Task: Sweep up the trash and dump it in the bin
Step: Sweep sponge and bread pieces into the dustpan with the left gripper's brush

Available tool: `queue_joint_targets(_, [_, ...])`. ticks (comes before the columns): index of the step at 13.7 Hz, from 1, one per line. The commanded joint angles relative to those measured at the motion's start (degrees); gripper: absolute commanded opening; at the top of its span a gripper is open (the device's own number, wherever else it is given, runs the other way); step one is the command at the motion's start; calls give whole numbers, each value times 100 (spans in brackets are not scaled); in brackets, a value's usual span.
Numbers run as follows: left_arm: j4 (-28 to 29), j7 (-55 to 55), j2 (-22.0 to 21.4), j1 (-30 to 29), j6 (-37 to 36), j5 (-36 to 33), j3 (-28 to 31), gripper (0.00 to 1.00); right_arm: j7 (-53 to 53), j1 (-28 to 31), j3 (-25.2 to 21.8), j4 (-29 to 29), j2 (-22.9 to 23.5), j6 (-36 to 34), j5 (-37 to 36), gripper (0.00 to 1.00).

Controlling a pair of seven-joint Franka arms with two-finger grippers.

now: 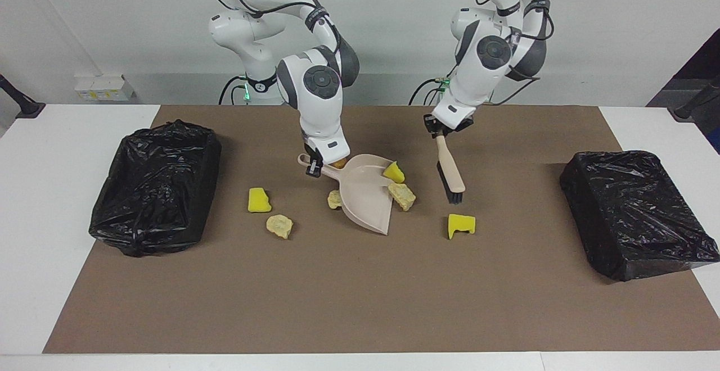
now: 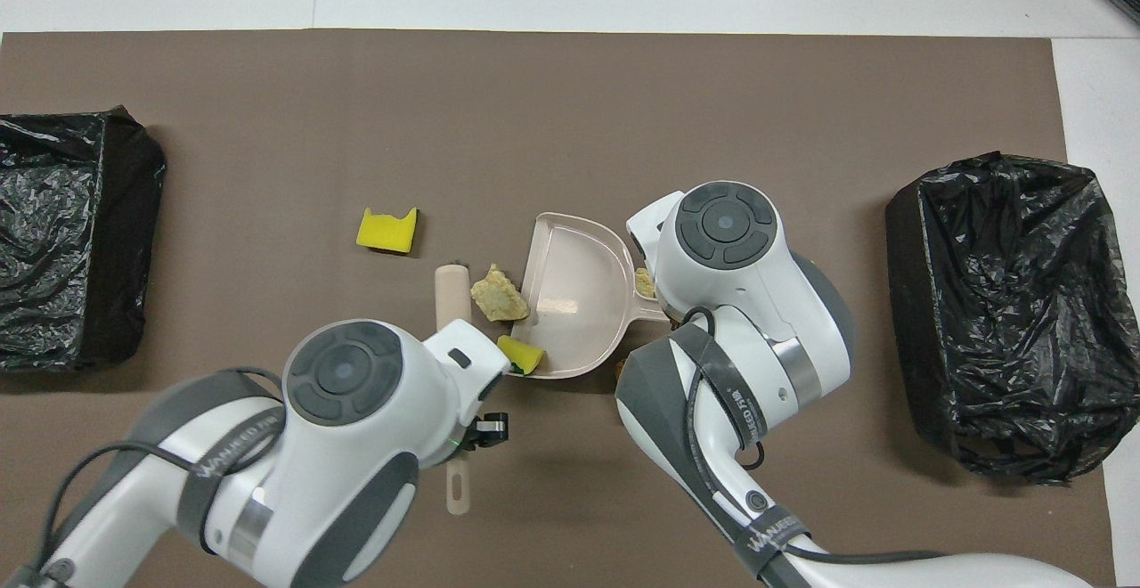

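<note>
Right pincer (image 1: pixel 314 167) grips the dustpan (image 1: pixel 365 192) handle; left pincer (image 1: pixel 440 133) grips the brush (image 1: pixel 450 172).

Bright, even overhead light, both views sharp. Soft short shadows under dustpan (image 1: pixel 365 194) & brush (image 1: pixel 450 171). Glare specks on black bin bags (image 1: pixel 154 185). No edge distortion.
</note>
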State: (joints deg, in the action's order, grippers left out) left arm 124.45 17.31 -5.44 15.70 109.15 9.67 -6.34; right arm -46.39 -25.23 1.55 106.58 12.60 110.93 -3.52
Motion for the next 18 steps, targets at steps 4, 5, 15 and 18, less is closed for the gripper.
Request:
queue_joint_targets(4, [-332,-1703,814,-1200,493,-1054,-78,0,-160,27,38,109,-100,52,-253,0])
queue_joint_targets(5, [-604,-1705,1121,-1323,371,-1090,-78,0,-186,9,39,117,-100,69,-385,0])
queue_joint_targets(15, [-519,-1600,1326,-254,-342,-381,-140,0,-257,-44,47,188,-179,-1,-413,0])
queue_joint_targets(18, [-291,-1127,1116,387,-325,358,-140,0,-248,-44,47,188,-179,-27,-404,0])
